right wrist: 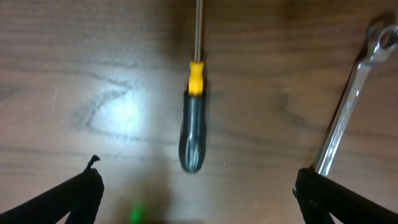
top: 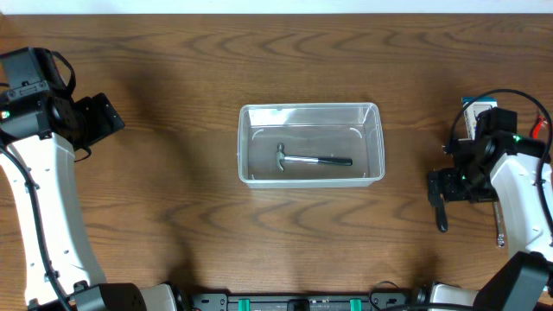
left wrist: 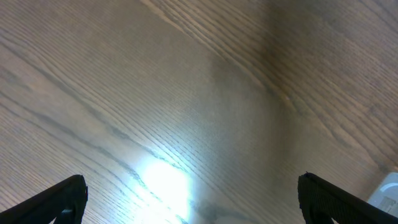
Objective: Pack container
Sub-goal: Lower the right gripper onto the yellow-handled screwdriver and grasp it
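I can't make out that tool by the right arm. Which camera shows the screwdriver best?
The right wrist view: the screwdriver lies close and centred, dark handle, yellow collar and thin shaft plain. Overhead shows only its small dark handle beside the right arm. The left wrist view shows none of it.

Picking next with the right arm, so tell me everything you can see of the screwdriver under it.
The screwdriver lies flat on the wooden table, touching nothing else. Its rounded dark grey handle looks like plastic, with a yellow collar and a thin metal shaft running out of view, tip unseen. A wrench lies beside it, apart. The open right gripper hovers at the handle's butt, clear of it.
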Available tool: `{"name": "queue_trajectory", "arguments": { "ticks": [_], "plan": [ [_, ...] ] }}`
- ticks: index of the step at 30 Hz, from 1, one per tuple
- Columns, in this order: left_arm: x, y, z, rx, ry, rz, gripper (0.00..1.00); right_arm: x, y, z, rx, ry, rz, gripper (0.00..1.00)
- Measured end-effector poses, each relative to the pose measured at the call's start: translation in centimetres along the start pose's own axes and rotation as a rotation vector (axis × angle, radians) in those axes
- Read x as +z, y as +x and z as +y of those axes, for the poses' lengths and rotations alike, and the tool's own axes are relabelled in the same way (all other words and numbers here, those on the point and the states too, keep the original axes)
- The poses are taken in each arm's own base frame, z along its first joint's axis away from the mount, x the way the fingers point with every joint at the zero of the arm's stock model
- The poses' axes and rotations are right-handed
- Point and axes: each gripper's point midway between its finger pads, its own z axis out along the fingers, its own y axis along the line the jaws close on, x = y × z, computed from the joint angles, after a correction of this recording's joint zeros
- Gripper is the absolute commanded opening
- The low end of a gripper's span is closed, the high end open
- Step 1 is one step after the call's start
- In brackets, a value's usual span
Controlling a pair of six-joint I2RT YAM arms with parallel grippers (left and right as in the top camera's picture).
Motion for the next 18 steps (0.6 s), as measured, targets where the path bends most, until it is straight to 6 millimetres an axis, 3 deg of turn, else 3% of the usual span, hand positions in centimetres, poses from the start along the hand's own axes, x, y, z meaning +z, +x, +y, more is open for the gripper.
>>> {"name": "queue_trajectory", "arguments": {
  "ticks": [7, 18],
  "plan": [
    [0.0, 0.0, 0.0, 0.0, 0.0, 0.0, 0.98, 2.9, -1.1, -0.9, 0.026, -0.007, 0.026, 0.99],
    [0.0, 0.0, 0.0, 0.0, 0.0, 0.0, 0.98, 5.9, -0.3, -0.5, 0.022, -0.028, 0.093, 0.99]
  ]
}}
